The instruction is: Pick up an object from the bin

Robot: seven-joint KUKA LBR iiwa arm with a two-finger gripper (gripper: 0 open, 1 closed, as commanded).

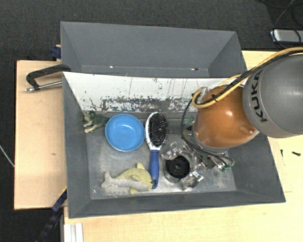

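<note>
My gripper hangs low over the bin floor at the front right, below the orange wrist cover. A black round part sits in the middle of its metal pieces; I cannot tell whether it belongs to the gripper or lies loose. Just left of the gripper lies a hairbrush with a black bristle head, white rim and blue handle that points to the front. A yellow and grey dolphin toy lies at the front, its head touching the brush handle.
A blue round bowl stands left of the brush head. A small green toy figure lies in the back left corner. The arm and its orange cover hide the bin's right part.
</note>
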